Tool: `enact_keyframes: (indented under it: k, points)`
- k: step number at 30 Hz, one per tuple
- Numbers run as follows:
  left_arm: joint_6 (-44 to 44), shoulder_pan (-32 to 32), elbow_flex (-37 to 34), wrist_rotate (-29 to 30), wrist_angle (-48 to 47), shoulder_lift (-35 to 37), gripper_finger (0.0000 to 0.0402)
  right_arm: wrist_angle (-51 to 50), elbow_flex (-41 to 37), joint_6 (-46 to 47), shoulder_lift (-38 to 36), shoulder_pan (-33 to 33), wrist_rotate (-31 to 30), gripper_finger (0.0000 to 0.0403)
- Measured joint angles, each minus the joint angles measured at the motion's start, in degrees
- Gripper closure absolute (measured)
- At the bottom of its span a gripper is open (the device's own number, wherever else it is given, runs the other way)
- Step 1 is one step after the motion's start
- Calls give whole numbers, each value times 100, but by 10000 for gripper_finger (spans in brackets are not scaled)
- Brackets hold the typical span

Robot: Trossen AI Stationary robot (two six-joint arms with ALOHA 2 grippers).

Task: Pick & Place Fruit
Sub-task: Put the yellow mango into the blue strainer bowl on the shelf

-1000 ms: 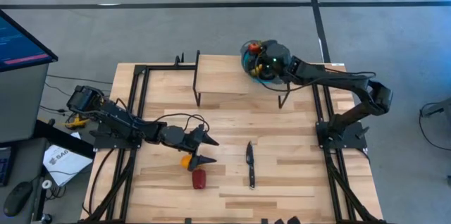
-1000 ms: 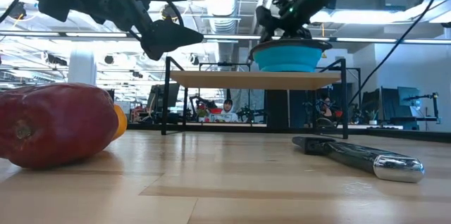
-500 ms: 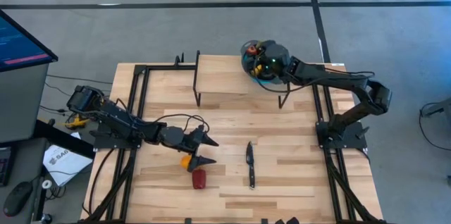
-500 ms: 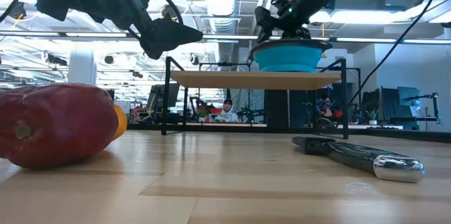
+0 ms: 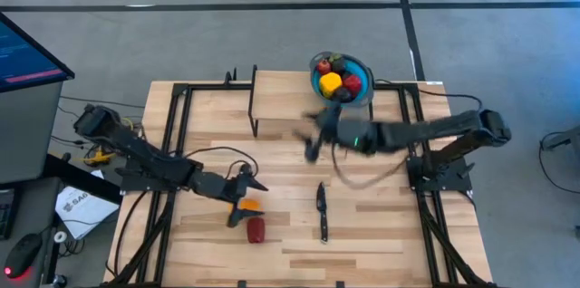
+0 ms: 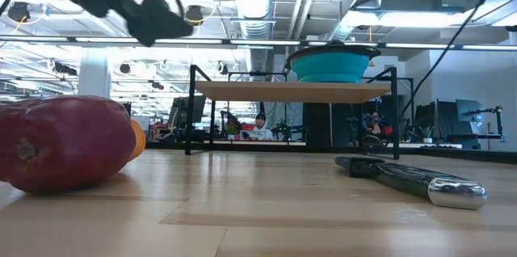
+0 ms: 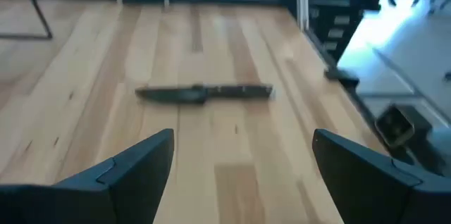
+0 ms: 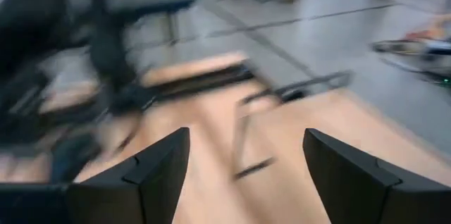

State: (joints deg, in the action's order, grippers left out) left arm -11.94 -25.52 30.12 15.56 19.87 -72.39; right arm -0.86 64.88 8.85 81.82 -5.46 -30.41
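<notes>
Nearest the front edge, at about 7 o'clock from table centre, a dark red fruit (image 5: 256, 229) lies touching an orange fruit (image 5: 247, 206). The left gripper (image 5: 243, 204) hovers directly above them, fingers spread, empty. The knife (image 5: 322, 211) lies at 5 o'clock. The right gripper (image 5: 313, 139) hangs above centre, fingers apart, empty. At 12 o'clock, the raised shelf (image 5: 285, 100) carries the blue bowl (image 5: 361, 93) of fruit (image 5: 330, 82).

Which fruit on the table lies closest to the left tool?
The orange fruit, below the left tool's open fingers. The red fruit lies just beyond it; the rest sit in the bowl.
</notes>
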Motion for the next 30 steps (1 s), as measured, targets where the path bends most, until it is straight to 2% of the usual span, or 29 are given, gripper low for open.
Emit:
enact_keyframes:
  k: [7,13,18,24,26,30]
  points:
    - [-40,-534,1,215,-1828,703,71,703,-2,346,1336,-1435,-879,132]
    - [-540,-1009,-1,233,-2952,936,71,1798,-2,691,2596,-1949,-1540,132]
    - [-1630,-1173,-1,367,-3887,1002,71,1924,-9,1076,2922,-2196,-1926,132]
    - [-2029,-1173,-175,396,-3879,678,71,1980,-7,1086,2909,-2416,-2006,132]
    - [-2149,-1173,-288,565,-3828,615,71,1978,-7,1086,2908,-2465,-2048,132]
    - [-2237,-1170,-548,699,-3069,587,71,1952,-7,1149,2907,-2533,-2051,132]
